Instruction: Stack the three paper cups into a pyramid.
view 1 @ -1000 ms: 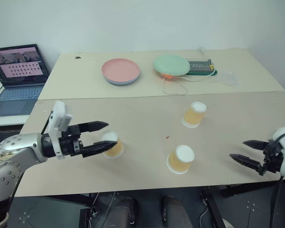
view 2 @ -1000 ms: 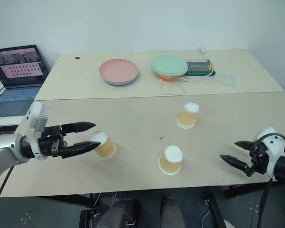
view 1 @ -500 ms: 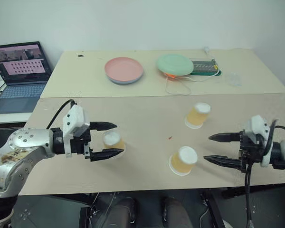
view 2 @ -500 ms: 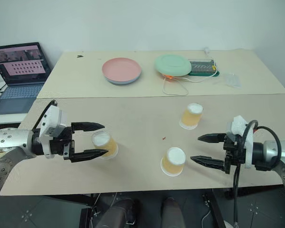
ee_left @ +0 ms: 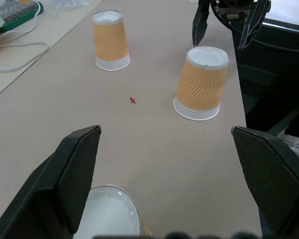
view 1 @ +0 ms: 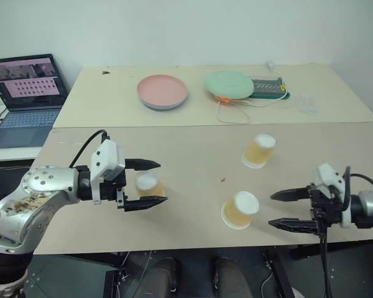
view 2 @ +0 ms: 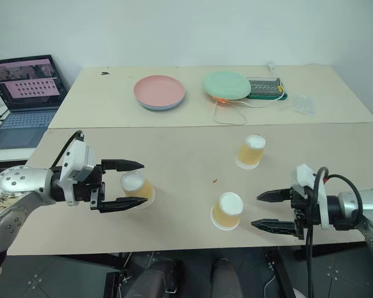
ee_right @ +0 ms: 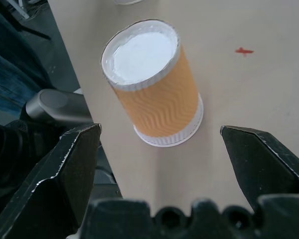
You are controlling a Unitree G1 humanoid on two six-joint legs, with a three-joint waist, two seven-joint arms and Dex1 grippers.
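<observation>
Your left gripper [view 1: 150,183] spread wide around the left cup [view 1: 147,186] without touching, your right gripper [view 1: 287,209] spread too, just short of the near cup [view 1: 238,209] by the table's [view 1: 193,155] front edge, far cup [view 1: 259,151] mid-table with bare room around, plates well back.

Right gripper [view 1: 291,209] is now in over the bench's [view 1: 193,167] near right edge, black fingers spread and pointing at the near yellow-orange paper cup [view 1: 239,209]; a second ago it sat out at the far right edge, well apart from that cup. Still a gap between fingertips and cup.

Left gripper [view 1: 150,184] is open as before: fingers that were already spread at the left yellow-orange paper cup [view 1: 148,185] still stand apart, one on each side of it, cup between them. Whether they touch it, can't tell.
</observation>
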